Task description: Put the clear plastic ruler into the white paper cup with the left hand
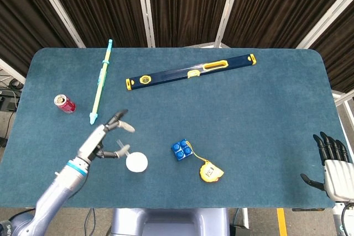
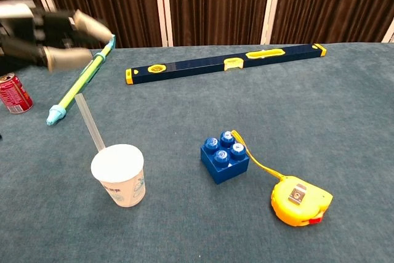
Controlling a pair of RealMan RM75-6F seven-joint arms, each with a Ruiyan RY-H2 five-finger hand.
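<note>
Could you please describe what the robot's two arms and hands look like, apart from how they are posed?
The left hand has a silvery-grey body, dark segments and pale beige fingertips; its forearm is light grey with a teal band at the wrist. The right hand has black fingers on a white palm housing. Dark cables show along both arms, and some lettering on the left one.

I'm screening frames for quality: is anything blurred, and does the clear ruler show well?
Chest view: the left hand is smeared by motion blur at the frame's top left; the clear plastic ruler reads as a pale streak leaning out of the white paper cup. Head view: sharp and evenly lit, the ruler barely visible.
</note>
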